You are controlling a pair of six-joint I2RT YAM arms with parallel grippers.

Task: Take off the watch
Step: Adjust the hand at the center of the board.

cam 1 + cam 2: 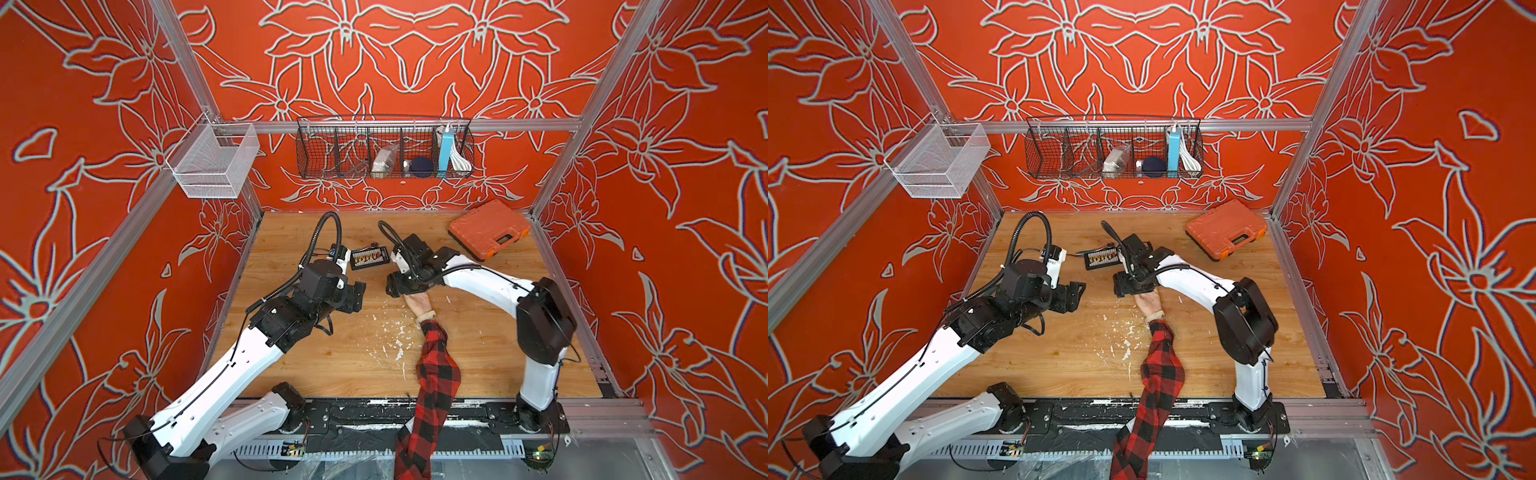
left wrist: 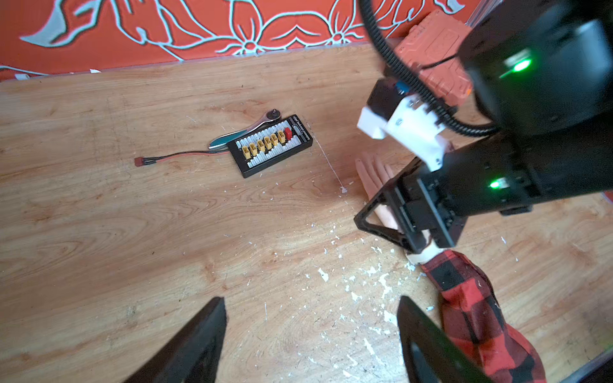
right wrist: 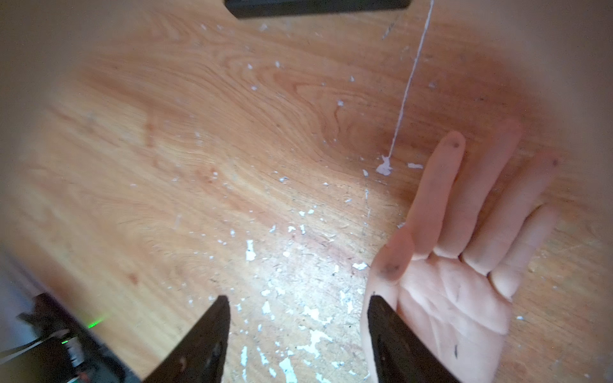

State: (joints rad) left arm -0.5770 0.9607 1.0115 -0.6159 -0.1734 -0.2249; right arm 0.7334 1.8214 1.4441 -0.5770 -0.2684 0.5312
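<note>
A mannequin hand point(image 1: 417, 305) lies palm up on the wooden table, its arm in a red-black plaid sleeve point(image 1: 436, 374). The watch point(image 1: 425, 318) is a thin cream band round the wrist, just above the cuff, seen in both top views point(image 1: 1155, 316) and partly in the left wrist view point(image 2: 418, 258). My right gripper point(image 1: 395, 286) hovers over the fingers and palm, open with nothing between its fingers; in its wrist view point(image 3: 297, 300) one fingertip point(image 3: 381, 318) overlaps the palm's thumb-side edge. My left gripper point(image 1: 357, 297) stands open to the left of the hand point(image 2: 310, 300), over bare wood.
A black tray of yellow connectors point(image 1: 370, 258) with a thin cable and a ratchet wrench point(image 2: 247, 131) lie behind the grippers. An orange tool case point(image 1: 489, 229) sits at the back right. White flakes point(image 1: 399, 345) litter the wood by the sleeve. Wire baskets point(image 1: 384, 147) hang on the back rail.
</note>
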